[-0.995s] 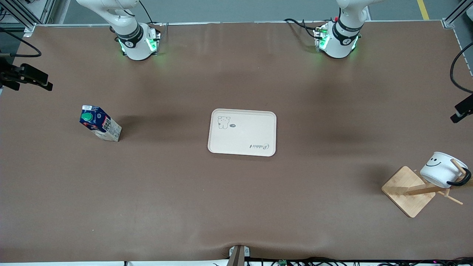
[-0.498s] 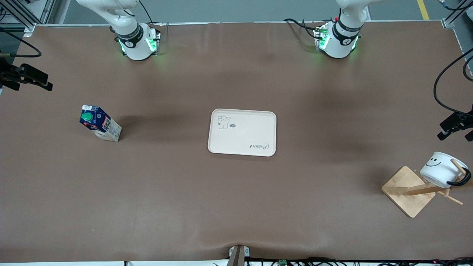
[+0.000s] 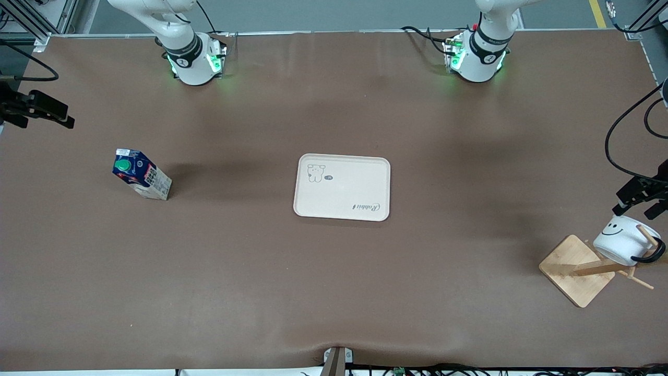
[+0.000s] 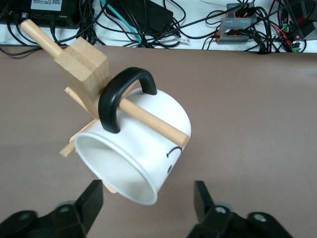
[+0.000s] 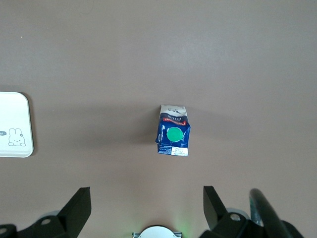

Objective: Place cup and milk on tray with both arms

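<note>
The cup (image 3: 623,239) hangs tilted by its black handle on a peg of a wooden rack near the left arm's end of the table. My left gripper (image 3: 636,208) is open just above it. In the left wrist view the cup (image 4: 143,141) lies mouth-first between the spread fingers of the left gripper (image 4: 147,198), and they do not touch it. The milk (image 3: 141,175) stands toward the right arm's end. My right gripper (image 3: 39,112) is open and waits high up, with the milk (image 5: 173,135) far below the right gripper (image 5: 146,201). The tray (image 3: 342,187) lies empty mid-table.
The wooden rack (image 3: 574,269) has a square base, an upright block (image 4: 84,69) and pegs sticking out sideways. Cables and boxes (image 4: 148,20) lie along the table's edge near the rack. The tray's corner (image 5: 14,124) shows in the right wrist view.
My left gripper has come down from the table's edge toward the cup and now hovers just above it. The right arm, milk, tray and cup have not moved.
</note>
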{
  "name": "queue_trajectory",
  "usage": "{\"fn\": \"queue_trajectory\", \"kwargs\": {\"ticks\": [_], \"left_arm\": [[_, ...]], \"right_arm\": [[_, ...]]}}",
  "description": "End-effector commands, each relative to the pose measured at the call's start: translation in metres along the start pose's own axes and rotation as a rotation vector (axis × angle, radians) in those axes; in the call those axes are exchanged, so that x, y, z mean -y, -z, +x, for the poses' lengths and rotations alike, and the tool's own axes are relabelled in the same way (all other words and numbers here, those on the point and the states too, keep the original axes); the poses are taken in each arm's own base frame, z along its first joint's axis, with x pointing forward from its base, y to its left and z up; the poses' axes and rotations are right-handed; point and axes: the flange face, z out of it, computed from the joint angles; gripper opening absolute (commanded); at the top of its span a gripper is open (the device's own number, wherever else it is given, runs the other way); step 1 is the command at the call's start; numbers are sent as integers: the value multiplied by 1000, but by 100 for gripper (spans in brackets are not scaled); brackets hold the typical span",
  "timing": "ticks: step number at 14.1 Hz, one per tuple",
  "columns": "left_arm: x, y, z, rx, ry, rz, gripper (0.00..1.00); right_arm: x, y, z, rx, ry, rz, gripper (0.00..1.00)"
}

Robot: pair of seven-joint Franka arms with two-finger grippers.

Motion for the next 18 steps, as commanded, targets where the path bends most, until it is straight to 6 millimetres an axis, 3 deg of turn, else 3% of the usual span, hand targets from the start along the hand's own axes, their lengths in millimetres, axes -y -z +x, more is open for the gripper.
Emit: {"fn": "queue_trajectory", "kwargs": {"ticks": [1, 3, 8, 10, 12, 14, 18], "left_arm": [[4, -7, 3, -33, 0, -9, 76], [3, -13, 5, -41, 0, -6, 72], [-3, -19, 7, -42, -10, -8, 45], [-9, -22, 7, -38, -21, -14, 37], [-13, -24, 8, -36, -27, -19, 29], [-14, -25, 7, -34, -35, -20, 21], [-13, -28, 6, -29, -66, -21, 8]], "right_arm": [[3, 3, 4, 1, -7, 2, 100], [-1, 3, 4, 1, -12, 2, 100], [-5, -31, 24, 70, -16, -9, 100], [-8, -64, 42, 139, -18, -8, 100], [-10, -77, 43, 193, -23, -9, 100], [-14, -105, 53, 244, -37, -9, 100], [-40, -150, 58, 268, -81, 5, 100]]}}
